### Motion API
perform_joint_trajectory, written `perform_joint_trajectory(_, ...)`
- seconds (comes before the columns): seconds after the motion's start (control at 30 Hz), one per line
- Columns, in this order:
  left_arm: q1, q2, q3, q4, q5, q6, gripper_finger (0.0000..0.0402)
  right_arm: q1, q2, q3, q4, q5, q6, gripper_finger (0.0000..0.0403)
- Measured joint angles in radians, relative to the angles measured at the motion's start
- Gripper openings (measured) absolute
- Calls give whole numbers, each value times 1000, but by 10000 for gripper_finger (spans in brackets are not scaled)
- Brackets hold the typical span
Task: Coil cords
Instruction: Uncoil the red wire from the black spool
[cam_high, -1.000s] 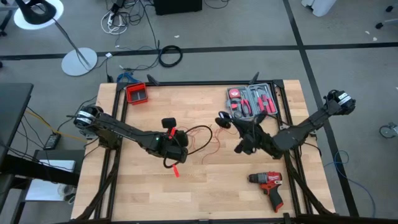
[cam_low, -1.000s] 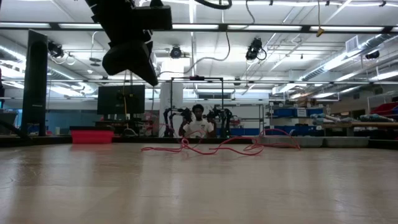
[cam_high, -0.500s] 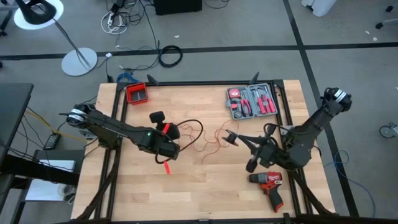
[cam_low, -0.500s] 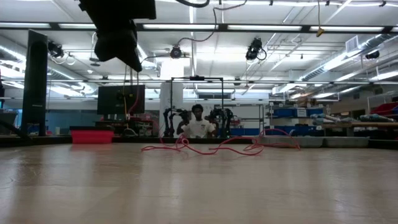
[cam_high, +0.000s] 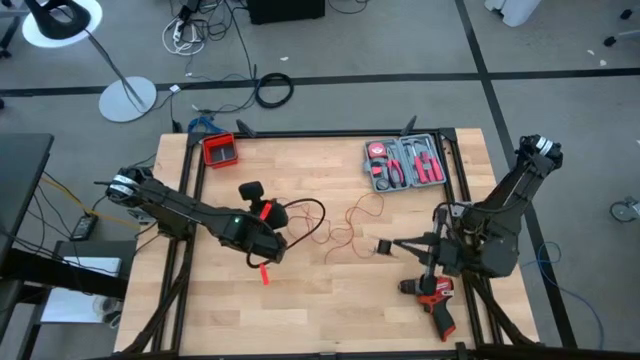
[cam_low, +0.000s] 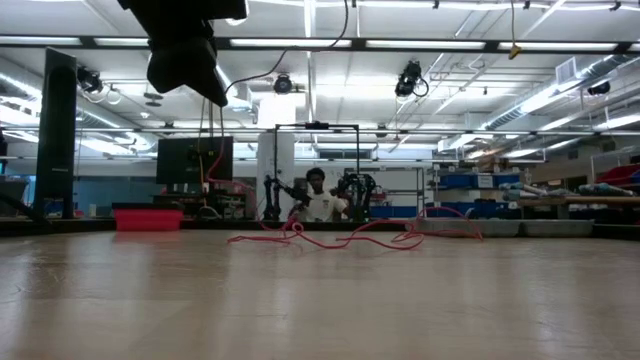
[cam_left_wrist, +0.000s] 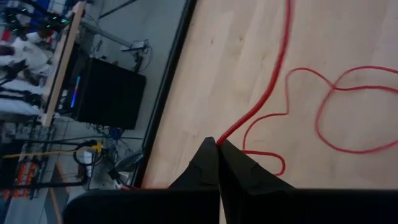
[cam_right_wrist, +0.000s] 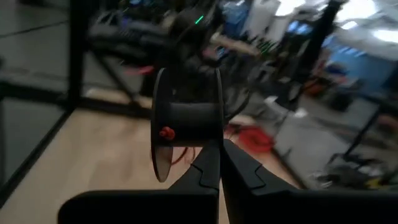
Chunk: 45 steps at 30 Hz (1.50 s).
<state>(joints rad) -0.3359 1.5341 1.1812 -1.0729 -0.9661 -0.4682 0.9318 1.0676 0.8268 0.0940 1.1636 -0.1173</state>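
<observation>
apparently the left gripper (cam_high: 268, 262) hung above the counter (cam_high: 320, 310) with its jaws pressed together on a red strand of the cords (cam_high: 335, 235), likely so the wire could be lifted and drawn into a loop. in the left wrist view that strand (cam_left_wrist: 261, 106) ran straight out from between the closed tips and curled over the wood beyond. the rest of the cords lay loose near the counter's middle, well clear of every edge, spreading from the left gripper toward the right one. the right gripper (cam_high: 384, 246), high over the counter's right side near the red drill (cam_high: 432, 297), had its jaws pinching a small black spool (cam_right_wrist: 186, 118), probably held ready as the core for winding. the cords' nearest loops lay well below that spool, though whether any strand touched it could not be told.
</observation>
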Motion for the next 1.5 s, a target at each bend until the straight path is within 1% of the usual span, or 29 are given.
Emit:
perform_joint_trajectory(0.13,0,0,0,-43,-11,-34,0,-13,-3,0,-193,-94,167,0)
perform_joint_trajectory(0.33,0,-8,0,-46,-24,-48,0,-27,-7,0,-424,-188,357,0)
perform_joint_trajectory(0.47,-12,-53,0,-38,-122,-69,0,-82,-7,0,-612,-260,515,0)
perform_joint_trajectory(0.57,-33,-101,0,-21,-192,-86,0,-117,-7,0,-701,-300,558,0)
perform_joint_trajectory(0.73,-64,-158,1,15,-240,-75,0,-186,-7,0,-800,-345,533,0)
perform_joint_trajectory(0.87,-74,-184,1,73,-258,-28,0,-259,22,0,-904,-357,476,0)
perform_joint_trajectory(1.03,-73,-214,1,176,-273,51,0,-377,95,0,-975,-361,331,0)
perform_joint_trajectory(1.17,-74,-238,1,269,-279,135,0,-454,134,0,-975,-384,200,0)
perform_joint_trajectory(1.27,-73,-260,1,341,-274,203,0,-492,149,0,-975,-380,120,0)
perform_joint_trajectory(1.4,-73,-273,1,444,-233,282,0,-527,152,0,-967,-323,68,0)
perform_joint_trajectory(1.5,-75,-273,1,514,-195,339,0,-531,153,0,-960,-184,35,0)
